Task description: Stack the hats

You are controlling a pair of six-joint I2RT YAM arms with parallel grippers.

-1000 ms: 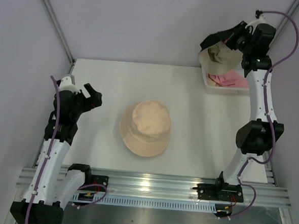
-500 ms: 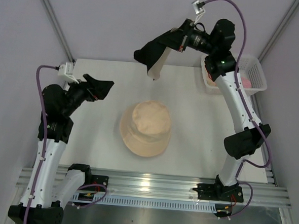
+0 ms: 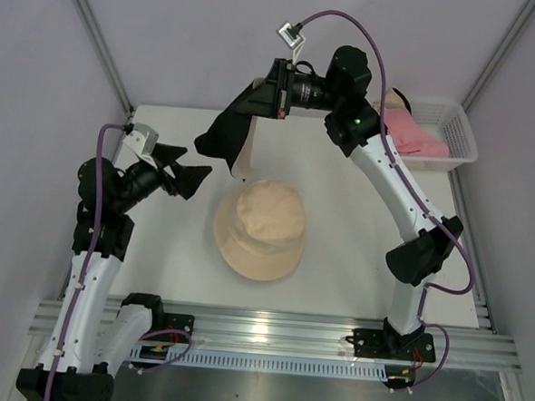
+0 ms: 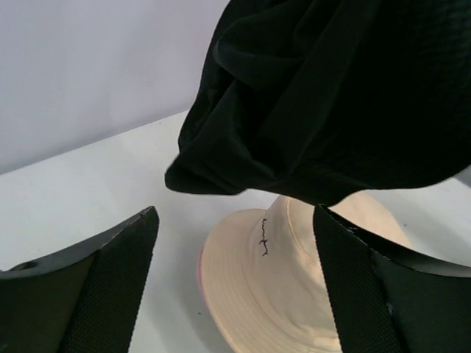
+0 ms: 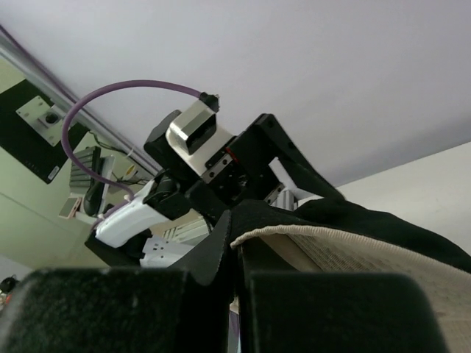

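A pale peach hat (image 3: 258, 229) lies crown up in the middle of the white table (image 3: 365, 234); it also shows in the left wrist view (image 4: 294, 287). My right gripper (image 3: 276, 89) is shut on the brim of a black hat (image 3: 228, 136) and holds it in the air, up and left of the peach hat. The black hat fills the top of the left wrist view (image 4: 324, 95) and shows in the right wrist view (image 5: 346, 220). My left gripper (image 3: 190, 166) is open, just left of the hanging black hat. A pink hat (image 3: 408, 136) lies in the basket.
A white lattice basket (image 3: 457, 139) stands at the table's back right corner, with a beige hat edge (image 3: 389, 99) showing behind the right arm. Grey walls close the back and sides.
My right arm has carried the black hat from the basket leftward, higher and closer to the peach hat. My left gripper has risen, turned toward the black hat and moved right.
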